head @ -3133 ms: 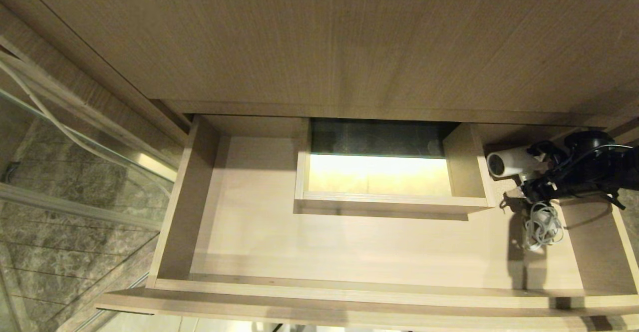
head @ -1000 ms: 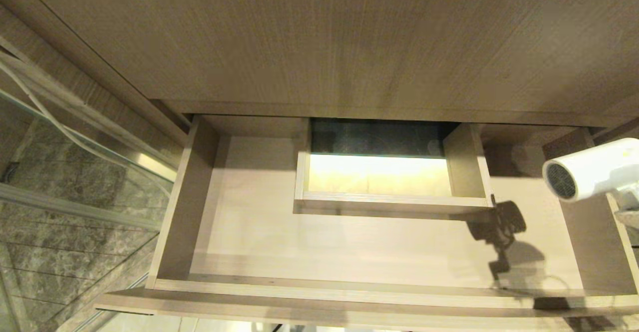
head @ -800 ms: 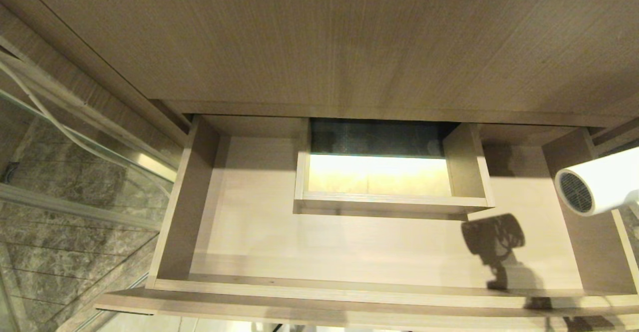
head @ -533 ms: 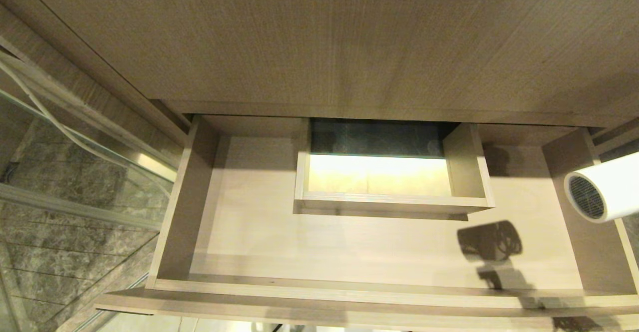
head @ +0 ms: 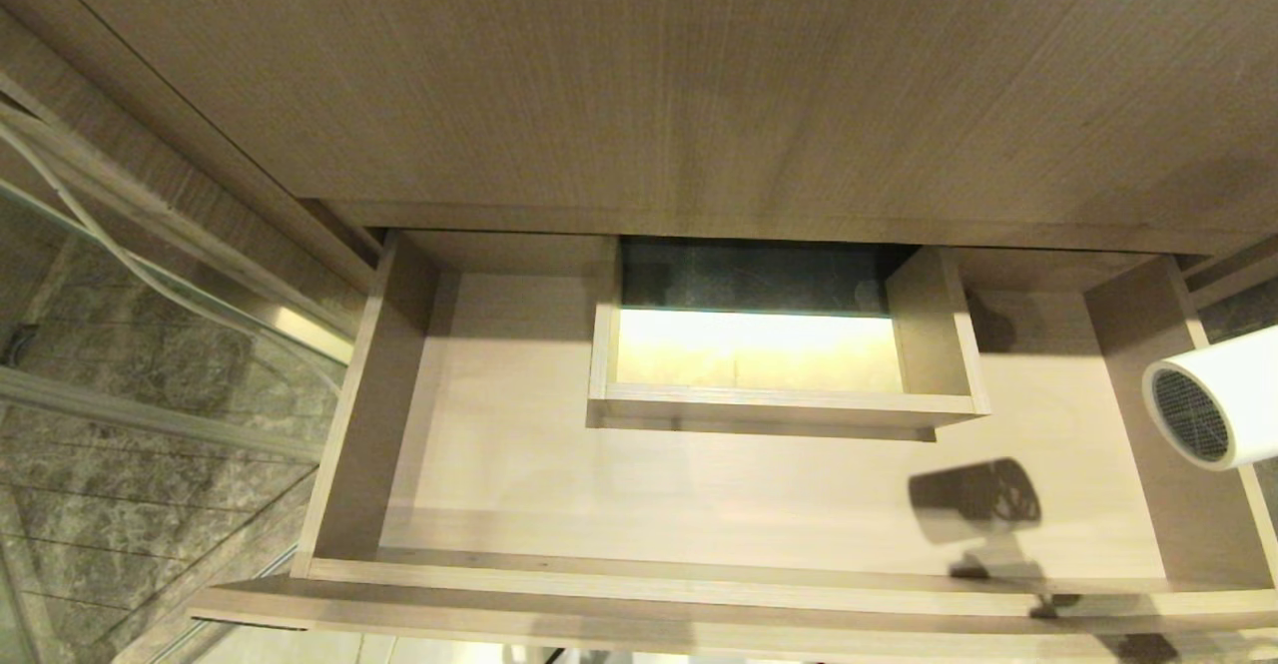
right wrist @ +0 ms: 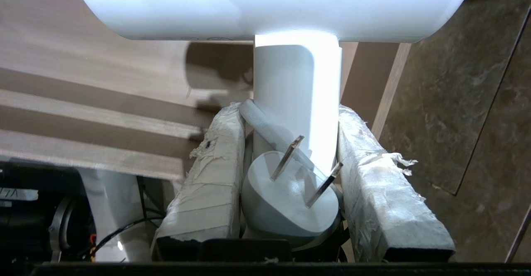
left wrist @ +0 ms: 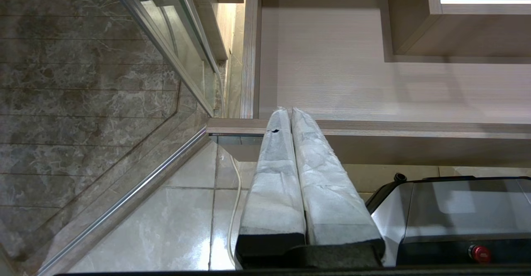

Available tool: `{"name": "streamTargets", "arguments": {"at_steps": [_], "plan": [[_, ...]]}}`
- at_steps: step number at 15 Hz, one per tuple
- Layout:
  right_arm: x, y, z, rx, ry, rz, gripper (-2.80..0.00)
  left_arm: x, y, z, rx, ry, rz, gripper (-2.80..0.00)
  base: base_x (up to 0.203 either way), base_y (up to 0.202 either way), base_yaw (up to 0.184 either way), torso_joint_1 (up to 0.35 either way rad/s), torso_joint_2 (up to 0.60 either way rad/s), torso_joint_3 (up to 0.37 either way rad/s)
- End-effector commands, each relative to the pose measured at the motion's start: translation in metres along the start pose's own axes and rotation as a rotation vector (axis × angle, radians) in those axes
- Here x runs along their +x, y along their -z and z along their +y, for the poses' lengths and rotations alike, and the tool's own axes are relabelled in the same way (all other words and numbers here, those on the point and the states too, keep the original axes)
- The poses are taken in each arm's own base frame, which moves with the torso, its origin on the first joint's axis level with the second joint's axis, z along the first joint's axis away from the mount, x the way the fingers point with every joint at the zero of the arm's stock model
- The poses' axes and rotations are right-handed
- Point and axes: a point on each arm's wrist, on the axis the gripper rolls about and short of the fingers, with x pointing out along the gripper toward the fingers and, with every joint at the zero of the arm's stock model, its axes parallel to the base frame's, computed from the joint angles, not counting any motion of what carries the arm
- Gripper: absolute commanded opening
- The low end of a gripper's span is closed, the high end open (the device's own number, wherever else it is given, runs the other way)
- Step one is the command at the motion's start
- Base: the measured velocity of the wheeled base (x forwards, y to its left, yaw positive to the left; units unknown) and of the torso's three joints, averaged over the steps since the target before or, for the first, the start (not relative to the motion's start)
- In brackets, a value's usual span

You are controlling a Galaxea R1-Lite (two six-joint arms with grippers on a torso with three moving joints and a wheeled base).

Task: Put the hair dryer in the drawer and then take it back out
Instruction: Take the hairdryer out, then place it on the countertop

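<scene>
The white hair dryer (head: 1213, 399) hangs in the air at the right edge of the head view, over the right side wall of the open tan drawer (head: 759, 504), its dark mesh grille facing left. My right gripper (right wrist: 290, 114) is shut on the hair dryer's handle (right wrist: 298, 89), with the white plug (right wrist: 290, 193) and a loop of cord wedged between its taped fingers. The drawer's floor holds only the dryer's shadow, beside the rectangular cutout (head: 759, 349). My left gripper (left wrist: 290, 112) is parked low in front of the drawer's front edge, shut and empty.
The vanity's wood front (head: 639, 75) rises behind the drawer. A glass shower partition with a metal rail (head: 150, 265) and marble tiles stand to the left. The robot's grey base (left wrist: 456, 213) and a white cable (left wrist: 234, 209) are on the floor tiles below the left gripper.
The hair dryer, lifted from the drawer's right rear corner three seconds ago, has drifted further right and a little down in the head view. Its shadow slid toward the drawer front.
</scene>
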Motion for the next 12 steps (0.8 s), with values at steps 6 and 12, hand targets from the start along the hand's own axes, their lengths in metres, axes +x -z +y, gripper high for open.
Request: {"name": "streamTargets", "arguments": {"at_steps": [6,12], "plan": [[-0.003,0.01,0.006,-0.008,-0.006,-0.006,-2.8,0.0,0.0,0.0,0.0,0.0,0.002,-2.8,0.0,0.0,0.0,0.0,0.0,0.0],[-0.003,0.017,0.009,-0.01,-0.014,0.005,-2.8,0.0,0.0,0.0,0.0,0.001,0.002,-2.8,0.0,0.0,0.0,0.0,0.0,0.0]]}}
